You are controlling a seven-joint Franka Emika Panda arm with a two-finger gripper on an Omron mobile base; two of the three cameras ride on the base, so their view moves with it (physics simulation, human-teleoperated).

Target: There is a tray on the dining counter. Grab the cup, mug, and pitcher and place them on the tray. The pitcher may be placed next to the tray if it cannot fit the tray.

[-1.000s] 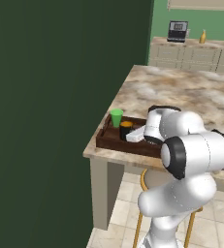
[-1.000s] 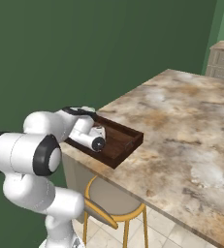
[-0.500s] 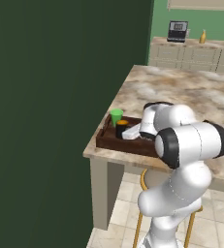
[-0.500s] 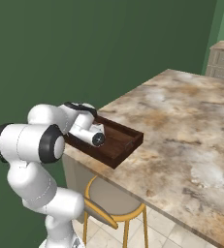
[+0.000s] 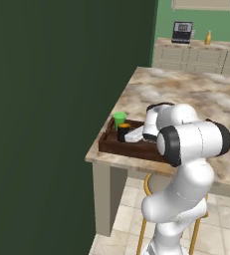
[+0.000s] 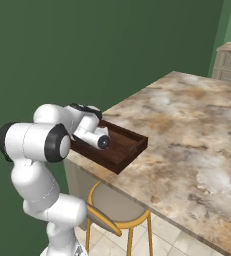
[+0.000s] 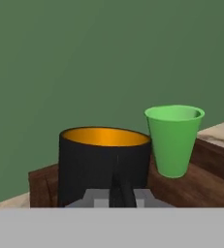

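Gripper (image 7: 117, 193), bottom centre of the hand view, is nearly closed on the mug (image 7: 104, 164), which is held upright just above the tray (image 5: 117, 144) floor at centre frame. Move it further over and lower it, then release fully and withdraw straight, avoiding the cup (image 7: 174, 139) just beside it. Both vessels appear empty. Pitcher placement remains outstanding.

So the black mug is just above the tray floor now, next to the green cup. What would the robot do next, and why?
Probably move the mug further over and set it down, then open the gripper and back away. The mug is held upright just above the tray floor beside the cup, with the fingers closed at its near side, so moving it further over and lowering it remain before letting go. A yellow-orange bottle waits on the far counter.
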